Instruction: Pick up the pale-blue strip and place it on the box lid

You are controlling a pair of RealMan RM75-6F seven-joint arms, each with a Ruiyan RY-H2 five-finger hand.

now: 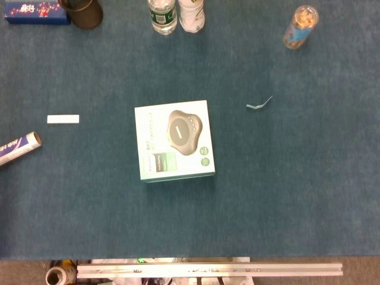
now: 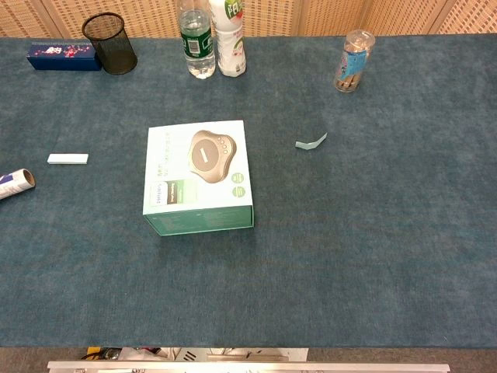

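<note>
The pale-blue strip (image 1: 259, 105) is lying right of the box (image 2: 199, 175), whose green side only the chest view is showing; neither hand is appearing, so their state is unknowable.

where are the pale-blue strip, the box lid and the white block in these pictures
pale-blue strip (image 2: 311, 143), chest view, on the middle of the bent strip
box lid (image 2: 175, 165), chest view, on the pale printed top face, left of the device picture
white block (image 1: 63, 119), head view, on the middle of its top face
</note>
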